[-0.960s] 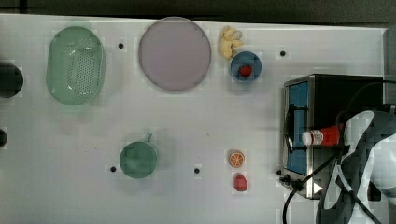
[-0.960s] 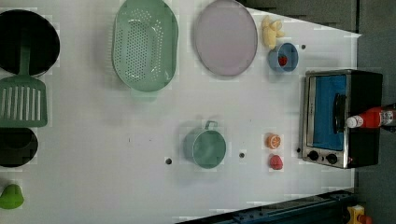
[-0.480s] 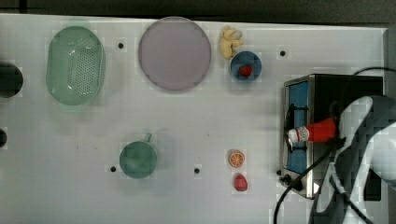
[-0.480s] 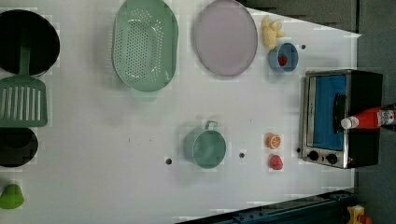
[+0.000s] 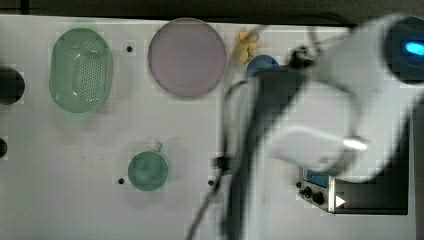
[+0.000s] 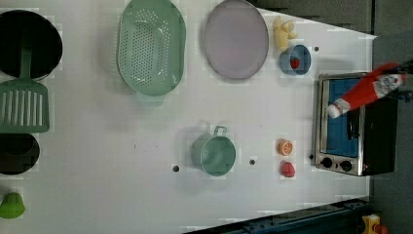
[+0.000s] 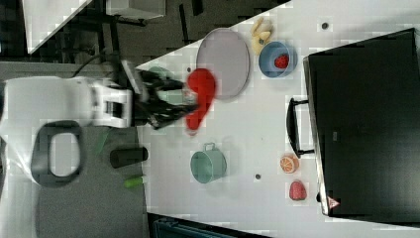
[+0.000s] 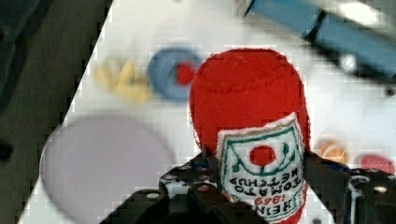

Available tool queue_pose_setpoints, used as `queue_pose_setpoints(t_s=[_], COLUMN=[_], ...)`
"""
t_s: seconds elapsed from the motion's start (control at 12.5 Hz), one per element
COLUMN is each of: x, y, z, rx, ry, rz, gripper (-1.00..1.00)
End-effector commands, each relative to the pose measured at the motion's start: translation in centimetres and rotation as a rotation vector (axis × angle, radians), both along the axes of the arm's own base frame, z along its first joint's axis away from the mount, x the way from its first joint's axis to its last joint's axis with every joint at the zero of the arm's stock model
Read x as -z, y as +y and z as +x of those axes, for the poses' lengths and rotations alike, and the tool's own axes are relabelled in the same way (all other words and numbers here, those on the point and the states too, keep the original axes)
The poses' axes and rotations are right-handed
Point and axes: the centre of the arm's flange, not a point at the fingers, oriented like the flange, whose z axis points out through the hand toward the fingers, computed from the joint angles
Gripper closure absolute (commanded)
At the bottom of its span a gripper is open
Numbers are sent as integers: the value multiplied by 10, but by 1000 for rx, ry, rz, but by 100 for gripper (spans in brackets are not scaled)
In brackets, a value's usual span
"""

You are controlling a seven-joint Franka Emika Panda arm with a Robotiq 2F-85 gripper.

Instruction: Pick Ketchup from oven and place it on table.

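Green colander (image 6: 151, 48) beside lilac plate (image 6: 235, 38); yellow pieces (image 6: 283, 32) touch blue bowl (image 6: 295, 60) w/ strawberry (image 6: 294, 63) inside; green mug (image 6: 213, 153) mid-scene; orange half (image 6: 285, 146) just above red strawberry (image 6: 288, 168); green spatula (image 6: 23, 102), black pan (image 6: 28, 43), dark cup (image 6: 17, 153), small green item (image 6: 10, 205) along the left view's left edge.

Bright even light; arm (image 5: 320, 115) motion-blurred in top view; wrist background defocused.
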Motion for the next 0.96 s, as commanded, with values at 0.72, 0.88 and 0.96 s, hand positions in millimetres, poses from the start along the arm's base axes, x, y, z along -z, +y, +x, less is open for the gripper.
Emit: queue_pose_setpoints(t_s=[0.72,0.88,0.96], x=[178,205,225], y=[50,48,47], z=[-56,-68,-73], rx=[-119,-114,-110], ry=[100,108,118], rz=[-30,-33,-37], gripper=[-20,-20,-20])
